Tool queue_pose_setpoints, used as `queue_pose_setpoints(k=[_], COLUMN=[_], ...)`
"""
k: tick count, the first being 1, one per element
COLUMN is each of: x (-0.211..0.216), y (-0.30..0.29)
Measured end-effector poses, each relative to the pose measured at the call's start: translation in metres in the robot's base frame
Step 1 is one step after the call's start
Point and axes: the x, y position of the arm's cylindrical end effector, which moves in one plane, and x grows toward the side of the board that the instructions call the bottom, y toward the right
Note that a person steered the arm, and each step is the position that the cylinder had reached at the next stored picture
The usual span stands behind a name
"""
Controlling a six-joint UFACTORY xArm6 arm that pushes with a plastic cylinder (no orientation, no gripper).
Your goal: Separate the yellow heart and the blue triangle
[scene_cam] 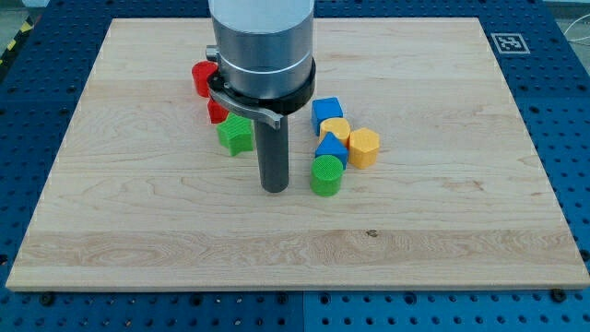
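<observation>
The yellow heart [336,128] lies right of centre on the wooden board, touching the blue triangle [331,148] just below it. A blue cube [326,112] sits above the heart, a yellow hexagon [364,147] to its right and a green cylinder [325,175] below the triangle, all packed close. My tip [275,189] rests on the board left of the green cylinder, a short gap apart, and below-left of the blue triangle.
A green star [236,135] lies left of the rod. A red block [203,77] and another red block [217,112] sit above it, partly hidden by the arm's body. The board [461,231] ends near the view's edges.
</observation>
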Motion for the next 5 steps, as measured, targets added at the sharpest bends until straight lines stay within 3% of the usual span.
queue_pose_setpoints(k=[2, 5], x=[-0.003, -0.059], y=[0.017, 0.024])
